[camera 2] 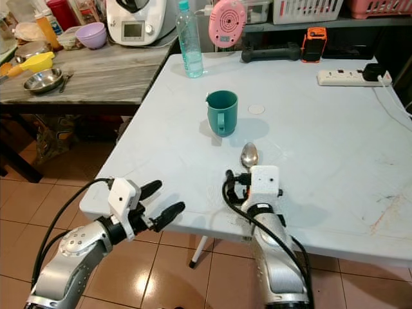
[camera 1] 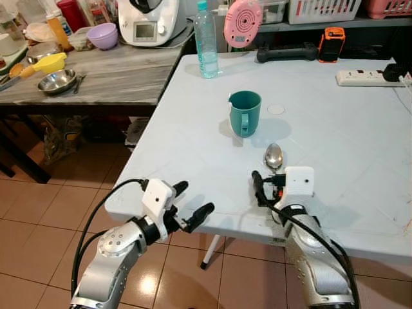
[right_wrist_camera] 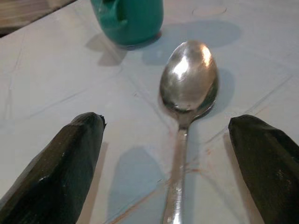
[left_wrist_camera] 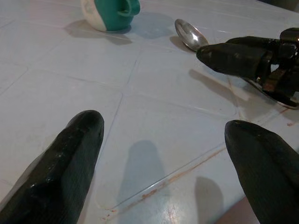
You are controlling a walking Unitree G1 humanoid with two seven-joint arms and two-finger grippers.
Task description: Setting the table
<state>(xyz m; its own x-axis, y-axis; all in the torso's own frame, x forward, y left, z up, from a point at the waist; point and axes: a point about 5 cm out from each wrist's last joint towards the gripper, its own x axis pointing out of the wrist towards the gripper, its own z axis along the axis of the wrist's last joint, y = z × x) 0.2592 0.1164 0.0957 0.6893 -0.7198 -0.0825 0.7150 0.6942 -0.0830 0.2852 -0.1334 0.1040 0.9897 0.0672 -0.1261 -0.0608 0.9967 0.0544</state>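
Note:
A teal mug (camera 1: 245, 112) stands upright near the middle of the white table (camera 1: 335, 141), handle toward me. A metal spoon (camera 1: 274, 156) lies just in front of it, bowl toward the mug; its handle runs back under my right wrist. My right gripper (right_wrist_camera: 166, 122) is open low over the table, one finger on each side of the spoon's handle (right_wrist_camera: 175, 186), not touching it. My left gripper (camera 1: 193, 201) is open at the table's front left edge, holding nothing. In the left wrist view the mug (left_wrist_camera: 110, 11) and the spoon (left_wrist_camera: 189, 33) lie ahead.
A water bottle (camera 1: 206, 42), a pink round gadget (camera 1: 242, 22), a black bar (camera 1: 286, 53) and a power strip (camera 1: 360, 77) line the table's far side. A small white disc (camera 1: 275, 109) lies right of the mug. A wooden side table (camera 1: 122, 80) with bowls stands left.

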